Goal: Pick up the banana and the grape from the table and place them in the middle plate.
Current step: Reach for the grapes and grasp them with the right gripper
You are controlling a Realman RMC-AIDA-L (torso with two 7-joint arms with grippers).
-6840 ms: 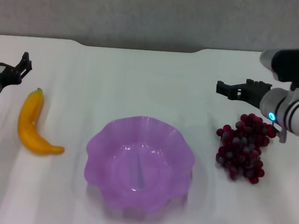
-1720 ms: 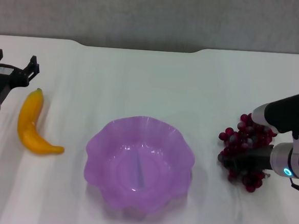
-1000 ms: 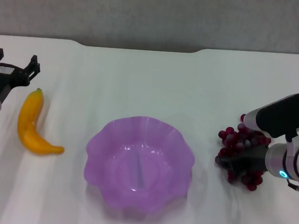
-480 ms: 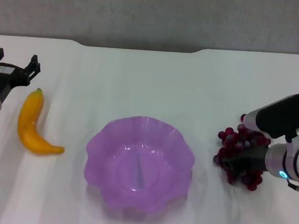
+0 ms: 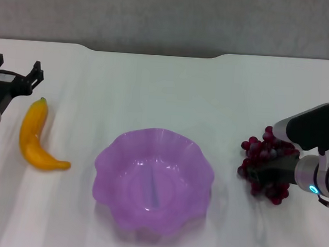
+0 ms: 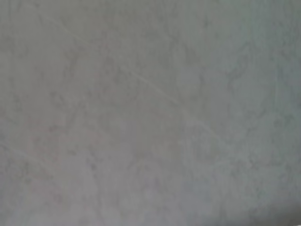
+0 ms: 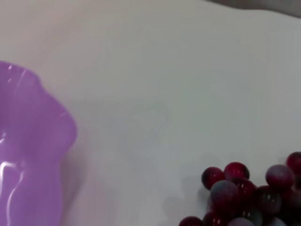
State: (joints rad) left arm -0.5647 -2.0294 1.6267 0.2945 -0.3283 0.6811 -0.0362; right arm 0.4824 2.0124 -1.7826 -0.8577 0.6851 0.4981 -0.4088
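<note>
Item: bunch of small dark red-purple round grapes [image 5: 266,167], one bunch, at the right of the plain white smooth tabletop [image 5: 167,90]. The right gripper [image 5: 258,171], a dark unit on a white and grey arm with a lit blue ring, lies across the middle of the bunch, reaching in from the right edge toward the centre. Grapes show above, below and on the dish side of its dark fingers. The fingers are partly open at the bunch, not yet closed on it. Whether the bunch rests on the tabletop or is lifted off it cannot be told. In the right wrist view, part of the bunch [image 7: 244,193] sits in one corner and the dish rim [image 7: 33,141] shows at the opposite side, with bare tabletop between them.

Item: translucent purple plastic dish with a wavy scalloped rim [image 5: 109,153], one, at the centre front of the tabletop, nothing inside it. It stands apart from the bunch, to the bunch's left.

Item: curved yellow-orange banana [image 5: 35,136], one, lying flat at the left of the tabletop, well apart from the dish, one tip toward the back edge.

Item: left gripper [image 5: 15,72], black, at the far left, just behind the banana's rear tip, not touching it. Its fingers stand spread apart and hold nothing. The left wrist view shows only a plain grey mottled surface.
</note>
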